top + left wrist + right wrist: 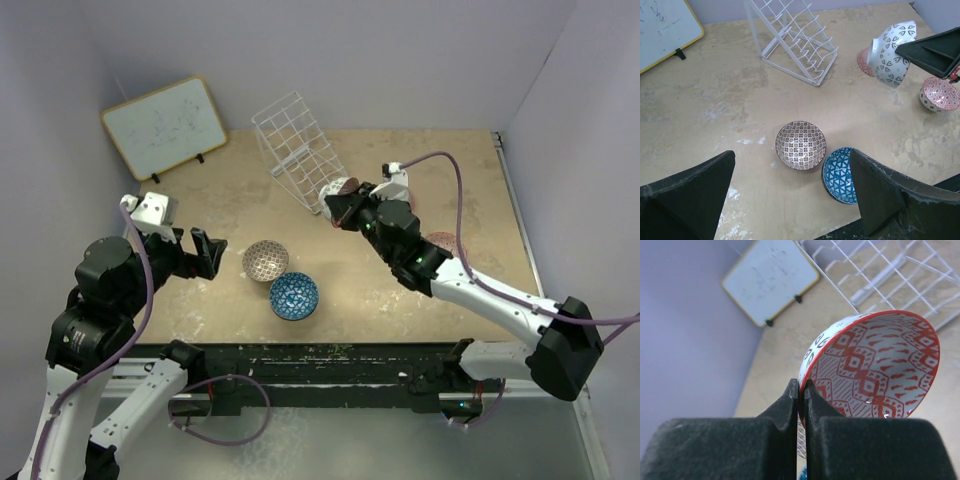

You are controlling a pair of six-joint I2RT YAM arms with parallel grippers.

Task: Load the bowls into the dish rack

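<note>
Left claw is standing open, right claw is pinching.
The left arm (105, 290) is bending at the elbow and holding its claw (207, 252) forward, both fingers spreading wide and touching nothing. The right arm (480, 290) is stretching far out and to the left, and its claw (338, 207) is pressing both fingers together on the rim of a red-patterned bowl (875, 365), keeping it lifted and tilted.

A bowl (875, 365), red-patterned inside and white with dark marks outside, is pinched by its rim between the right jaws and held on edge. Behind it, the white wire dish rack (890, 265) is seen on the tan worktop (785, 355). A wood-framed whiteboard (770, 277) is propped farther back.
</note>
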